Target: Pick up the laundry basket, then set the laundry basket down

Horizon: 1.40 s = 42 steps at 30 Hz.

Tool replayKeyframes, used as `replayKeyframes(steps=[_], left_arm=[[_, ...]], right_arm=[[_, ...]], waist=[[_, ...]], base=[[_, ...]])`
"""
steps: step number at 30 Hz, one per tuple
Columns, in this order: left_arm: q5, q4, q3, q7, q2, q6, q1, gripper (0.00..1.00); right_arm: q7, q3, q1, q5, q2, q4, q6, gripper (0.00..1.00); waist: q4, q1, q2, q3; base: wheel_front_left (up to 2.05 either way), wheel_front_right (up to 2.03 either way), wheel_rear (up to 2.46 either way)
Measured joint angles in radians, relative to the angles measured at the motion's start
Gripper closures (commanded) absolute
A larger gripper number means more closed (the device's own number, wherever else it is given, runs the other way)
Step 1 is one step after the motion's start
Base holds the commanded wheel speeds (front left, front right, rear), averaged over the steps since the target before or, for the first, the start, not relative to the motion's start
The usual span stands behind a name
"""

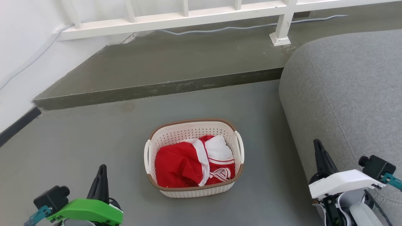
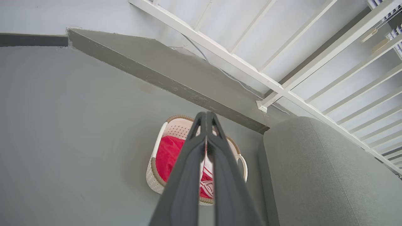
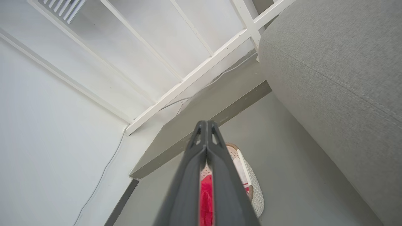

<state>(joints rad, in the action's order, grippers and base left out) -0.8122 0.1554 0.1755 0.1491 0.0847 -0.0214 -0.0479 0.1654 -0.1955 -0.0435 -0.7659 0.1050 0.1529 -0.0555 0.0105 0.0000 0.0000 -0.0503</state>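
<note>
Left claw, fingers pressed together on nothing, hovers low — the laundry basket sits on the floor to its right, well apart, between both claws. Right claw, likewise closed and empty, hangs near the grey sofa.

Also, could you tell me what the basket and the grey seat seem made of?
The basket looks like matte cream plastic, given its regular punched holes; the brown rim looks woven, perhaps moulded. The seat looks like grey textured fabric, with a stitched seam.
</note>
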Motion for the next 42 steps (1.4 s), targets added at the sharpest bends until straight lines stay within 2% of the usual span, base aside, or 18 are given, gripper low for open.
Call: replayKeyframes(steps=[42], left_arm=[[-0.498, 0.060, -0.102, -0.115, 0.001, 0.076, 0.044, 1.00]], right_arm=[[-0.110, 0.129, 0.045, -0.541, 0.005, 0.052, 0.091, 1.00]], waist=[[-0.006, 0.0000, 0.0000, 0.027]], base=[[0.00, 0.00, 0.00]])
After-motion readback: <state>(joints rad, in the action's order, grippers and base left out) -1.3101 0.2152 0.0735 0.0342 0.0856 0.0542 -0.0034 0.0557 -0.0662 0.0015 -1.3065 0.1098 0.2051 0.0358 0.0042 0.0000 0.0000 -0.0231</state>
